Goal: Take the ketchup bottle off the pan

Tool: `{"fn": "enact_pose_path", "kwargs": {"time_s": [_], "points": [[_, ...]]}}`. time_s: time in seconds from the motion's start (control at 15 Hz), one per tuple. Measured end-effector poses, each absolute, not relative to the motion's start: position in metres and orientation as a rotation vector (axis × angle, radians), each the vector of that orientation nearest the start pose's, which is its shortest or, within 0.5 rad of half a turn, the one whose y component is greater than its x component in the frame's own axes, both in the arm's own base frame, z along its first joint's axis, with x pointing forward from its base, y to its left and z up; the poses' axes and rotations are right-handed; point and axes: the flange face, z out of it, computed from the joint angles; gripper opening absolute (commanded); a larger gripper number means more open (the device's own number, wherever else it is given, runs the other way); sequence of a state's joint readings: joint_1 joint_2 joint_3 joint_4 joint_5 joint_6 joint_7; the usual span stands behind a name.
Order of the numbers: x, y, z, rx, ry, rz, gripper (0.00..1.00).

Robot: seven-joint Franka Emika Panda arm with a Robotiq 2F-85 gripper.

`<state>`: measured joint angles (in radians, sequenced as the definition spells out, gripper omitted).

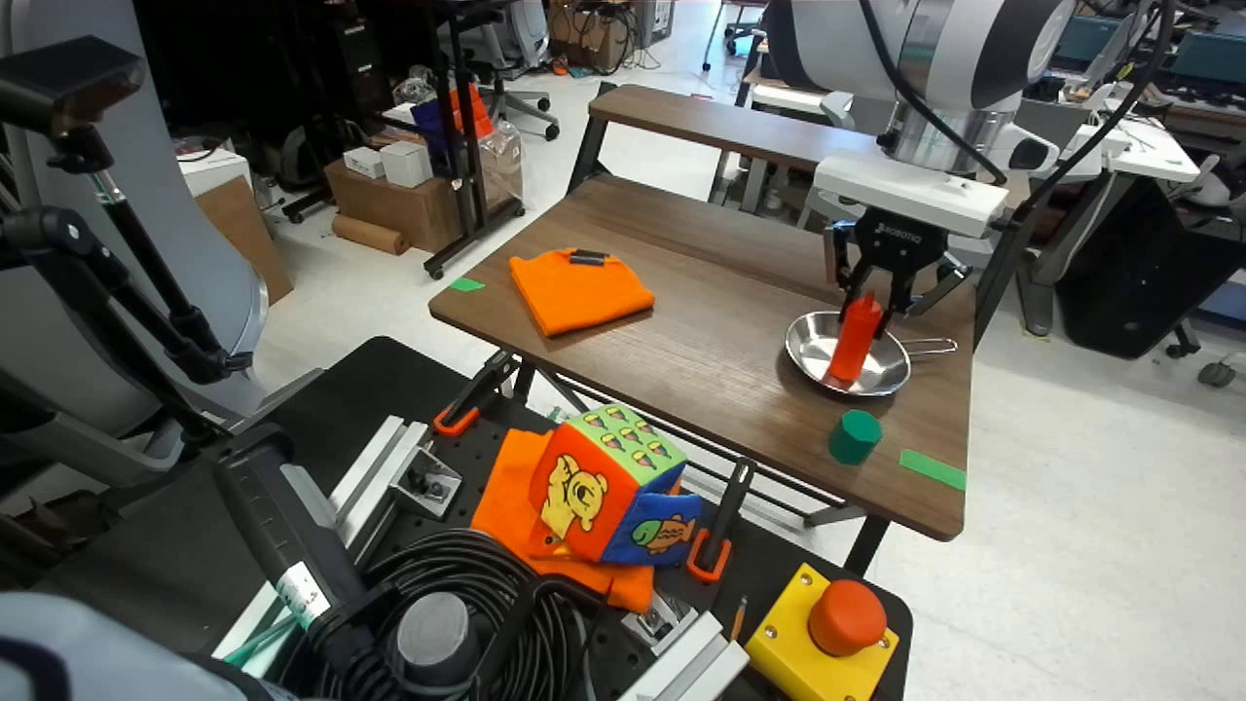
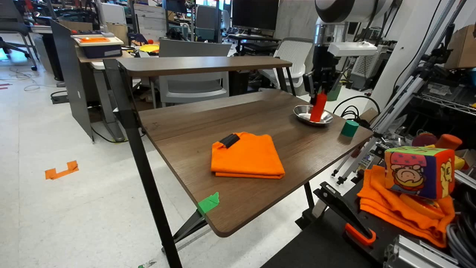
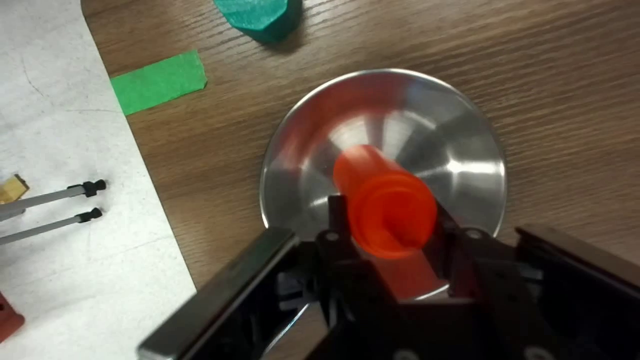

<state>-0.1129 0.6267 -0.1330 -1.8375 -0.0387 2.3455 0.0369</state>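
Nearest the wrist camera, black two-fingered end effector [image 3: 391, 220]. Grips from both sides a slim, red-orange plastic ketchup bottle [image 1: 855, 341] by its upper part. In both exterior views, bottle slanted slightly, lower end within the outline of a round, shallow, shiny silver metal pan [image 3: 455, 137]; contact between base and pan hard to tell. Under the pan, brown wood-grain table [image 1: 701, 331]. On it, near the pan but apart from it, small green many-sided block [image 1: 856, 437]. Well away on the same top, folded bright-orange cloth [image 2: 247, 155] with a black strip [image 2: 229, 140] near one edge. At the table's rim, strips of green tape [image 1: 933, 469].
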Motion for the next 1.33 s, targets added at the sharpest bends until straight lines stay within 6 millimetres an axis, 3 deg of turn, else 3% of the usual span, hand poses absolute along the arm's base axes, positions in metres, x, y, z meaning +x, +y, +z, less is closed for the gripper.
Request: {"fn": "enact_pose_path", "kwargs": {"time_s": [0.27,0.6,0.8,1.07,1.33], "points": [[0.623,-0.152,0.204,-3.197,0.425,0.18,0.13],[0.641,-0.171,0.28,-3.103,0.562,0.029,0.13],[0.655,-0.182,0.308,-3.048,0.629,-0.054,0.13],[0.68,-0.185,0.303,-2.992,0.754,-0.1,0.13],[0.709,-0.188,0.267,-2.963,0.894,-0.097,0.13]]}}
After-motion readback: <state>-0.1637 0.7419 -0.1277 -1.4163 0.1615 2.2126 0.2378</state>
